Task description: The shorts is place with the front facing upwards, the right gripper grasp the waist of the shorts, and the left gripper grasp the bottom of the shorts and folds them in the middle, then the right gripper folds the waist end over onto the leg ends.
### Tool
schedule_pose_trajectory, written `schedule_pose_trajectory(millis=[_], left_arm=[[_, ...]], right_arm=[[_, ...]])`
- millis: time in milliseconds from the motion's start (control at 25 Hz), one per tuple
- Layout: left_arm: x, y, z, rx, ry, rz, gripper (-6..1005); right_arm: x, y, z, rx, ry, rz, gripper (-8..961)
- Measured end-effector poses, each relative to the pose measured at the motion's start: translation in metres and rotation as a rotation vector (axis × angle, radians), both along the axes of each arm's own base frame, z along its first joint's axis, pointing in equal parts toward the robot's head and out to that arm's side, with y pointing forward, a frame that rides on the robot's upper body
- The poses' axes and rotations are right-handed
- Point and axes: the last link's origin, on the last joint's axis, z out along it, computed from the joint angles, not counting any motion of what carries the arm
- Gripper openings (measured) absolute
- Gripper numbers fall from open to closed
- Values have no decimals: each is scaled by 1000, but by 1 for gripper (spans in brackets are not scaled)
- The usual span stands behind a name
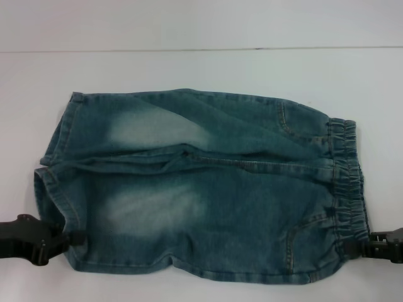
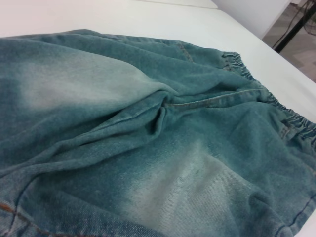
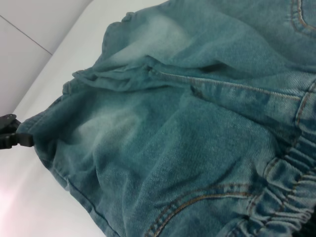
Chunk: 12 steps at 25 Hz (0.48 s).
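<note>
Blue denim shorts (image 1: 201, 189) lie flat and front up on the white table, with the elastic waist (image 1: 346, 182) to the right and the leg ends (image 1: 56, 182) to the left. My left gripper (image 1: 70, 239) is at the near leg's hem, shut on the edge of the cloth, and the hem corner draws to a point at it. The same gripper shows in the right wrist view (image 3: 19, 139) at that hem. My right gripper (image 1: 360, 244) is at the near end of the waistband, closing on its edge. The left wrist view is filled by the shorts (image 2: 148, 133).
The white table (image 1: 201, 69) runs out behind and on both sides of the shorts. Its far edge meets a pale wall (image 1: 201, 25). In the left wrist view a table corner and a dark stand leg (image 2: 296, 27) show beyond the waistband.
</note>
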Motion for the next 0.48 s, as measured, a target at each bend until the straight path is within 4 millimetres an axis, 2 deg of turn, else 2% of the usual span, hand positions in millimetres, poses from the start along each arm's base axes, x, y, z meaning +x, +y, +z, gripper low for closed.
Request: schedule_pose_trajectory(millis=[80,480], left_arm=[[0,0,1,-2,-2,-1,70],[1,0,0,-4,-3,-4,75]], right_arm=[[-1,0,0,3,6,4,373],[-7,0,-1,-14,34,30,157]])
